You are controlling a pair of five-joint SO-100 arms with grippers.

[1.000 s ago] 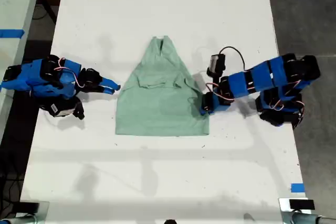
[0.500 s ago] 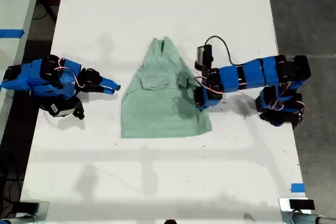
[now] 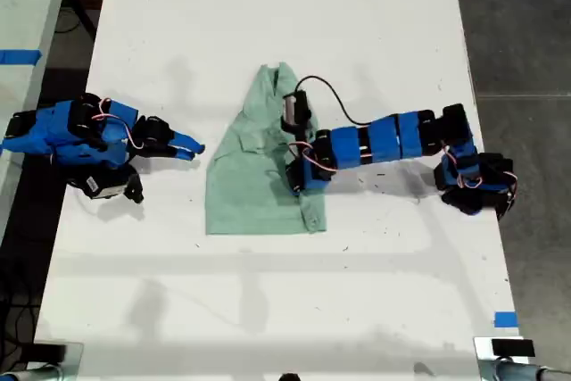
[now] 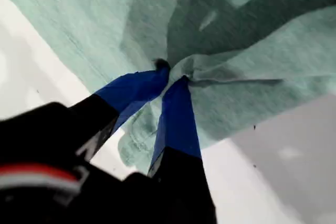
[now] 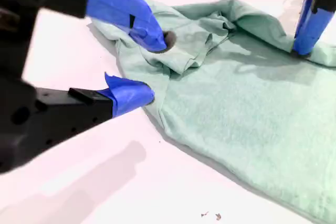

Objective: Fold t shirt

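Fingers first: my first gripper [image 4: 170, 74] has its two blue-taped fingers [image 4: 178, 114] pinched together on a bunched fold of the t shirt [image 3: 259, 162], the cloth puckering into a knot right at the tips. In the exterior view that is the arm reaching in from the exterior view's right, stretched out low across the white table [image 3: 268, 301] with its gripper [image 3: 299, 176] over the middle of the garment. A black cable loops up off that arm near the shirt's narrow end.

My second gripper [image 5: 152, 66] sits with its fingers parted, a clear gap between the two blue tips, nothing between them. One tip hangs beside a crumpled edge of the t shirt [image 5: 252, 114], the other sits just off the cloth above bare table; I cannot tell whether either one touches. In the exterior view this is the arm at the exterior view's left, its gripper [image 3: 189, 146] pointing at the shirt's edge, just beside it.

The shirt itself lies about mid-table, pale mint green, narrow end toward the top of the exterior view, wide hem toward the bottom. Its side on the exterior view's right is lifted and doubled over toward the middle where my first gripper holds it, so that edge looks folded inward, while the side on the exterior view's left lies flat.

From the second wrist view I can also see my first gripper's blue fingers [image 5: 310, 24] coming down onto the far side of the cloth
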